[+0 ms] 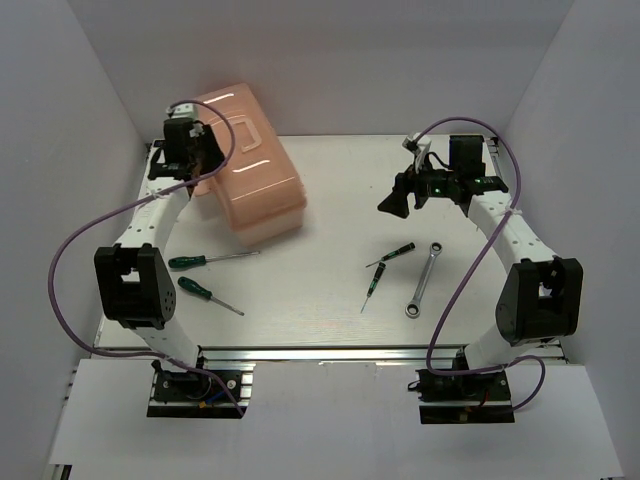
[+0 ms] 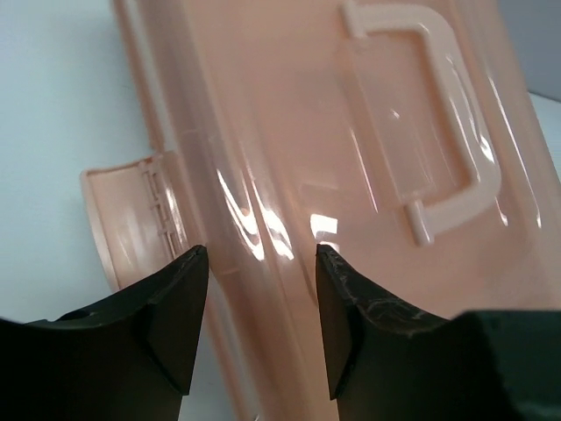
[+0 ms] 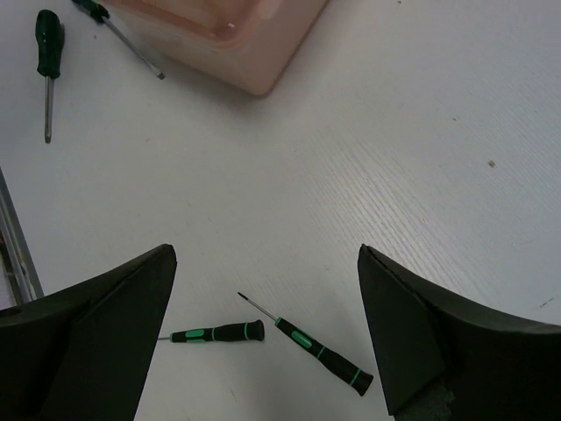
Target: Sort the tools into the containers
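Note:
The salmon-pink toolbox point(image 1: 250, 170) lies shut at the back left, its lid handle point(image 2: 434, 123) on top. My left gripper point(image 1: 197, 160) is at its left edge; the jaws are closed on the box's side ridge point(image 2: 261, 263), gripping it, and a latch flap point(image 2: 131, 219) sticks out beside them. Two longer screwdrivers point(image 1: 200, 261) point(image 1: 207, 294) lie front left. Two tiny screwdrivers point(image 1: 392, 255) point(image 1: 371, 286) and the silver wrench point(image 1: 424, 281) lie right of centre. My right gripper point(image 1: 395, 203) hovers wide open and empty, with the tiny screwdrivers point(image 3: 215, 334) point(image 3: 323, 347) below it.
White walls close in the table on the left, back and right. An aluminium rail point(image 1: 330, 353) runs along the near edge between the arm bases. A corner of the toolbox point(image 3: 250, 61) and the longer screwdrivers point(image 3: 48, 48) show far off in the right wrist view.

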